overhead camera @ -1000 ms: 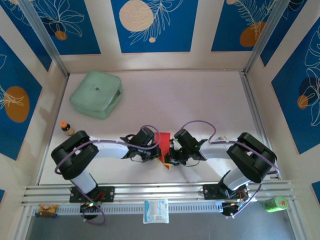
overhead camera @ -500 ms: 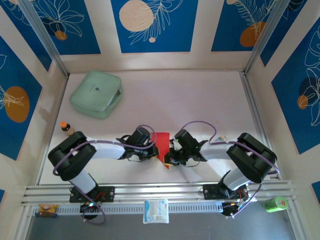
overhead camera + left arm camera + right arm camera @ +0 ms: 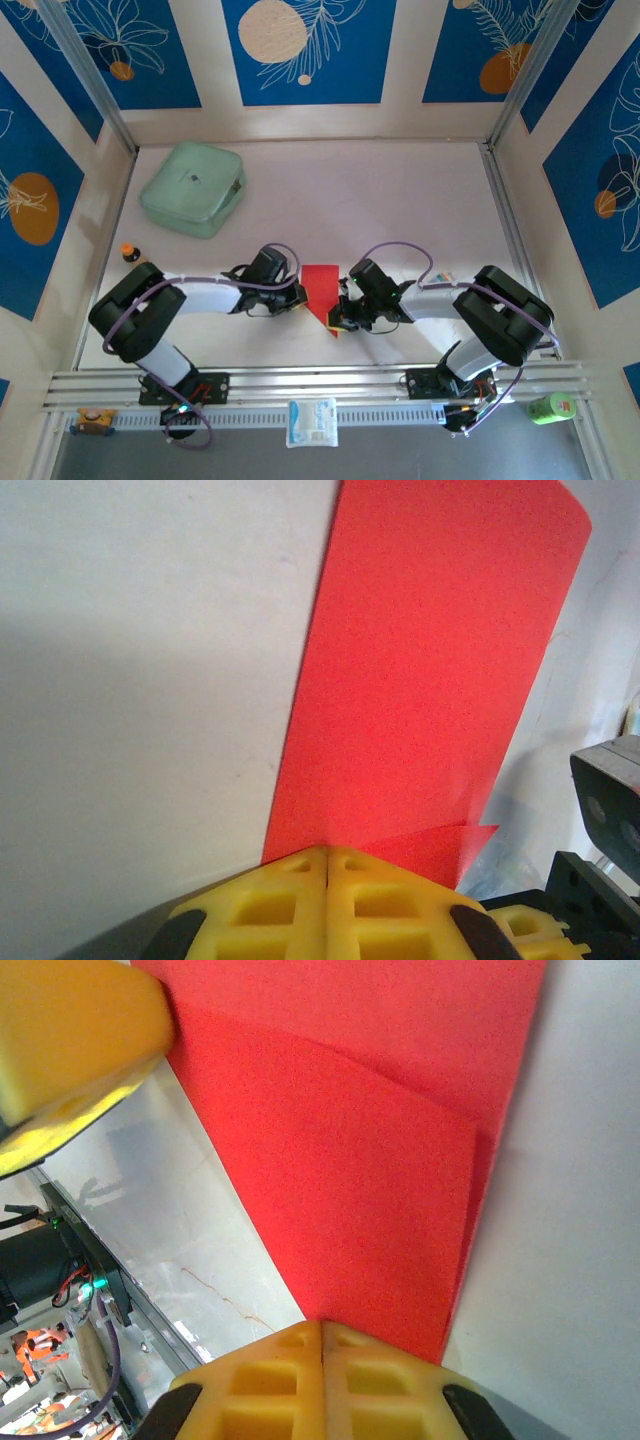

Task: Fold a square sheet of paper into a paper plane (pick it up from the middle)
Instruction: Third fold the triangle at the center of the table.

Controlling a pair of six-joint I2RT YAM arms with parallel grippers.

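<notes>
Noted in the top view: pale table (image 3: pixel 400 200), with mint-green case (image 3: pixel 193 188) at upper left, well apart from the work. Below centre, left arm (image 3: pixel 200 295) and right arm (image 3: pixel 440 298) reaching inward toward each other from lower left and lower right. Between them, the square sheet of paper (image 3: pixel 322 288), bright red and already partly folded: flat edge toward the top of the frame, narrowing to a point toward the bottom, so long axis near vertical in the picture. At its left edge, touching, the left gripper (image 3: pixel 297 297); at its right side, lower down and nearer the point, the right gripper (image 3: pixel 341 313). Confirmed in the left wrist view: yellow jaws fully closed at bottom centre, tips meeting right at the near edge of the red sheet (image 3: pixel 420 680), which runs away toward the upper right, far corner curling. Confirmed in the right wrist view: jaws likewise closed at bottom centre, tips on the near corner of the sheet (image 3: pixel 340 1170), a folded layer lying over it with a slanting edge. Cannot tell in either view whether a layer is nipped between the tips or merely pressed down. Judged: both arms equally at the paper, on opposite sides of its long axis; next crease likely turns on holding one side while working the other. Smaller items, clear of the work: white packet (image 3: pixel 312 421) at bottom centre, small bottle (image 3: pixel 131 256) at left, green can (image 3: pixel 550 407) at lower right.
</notes>
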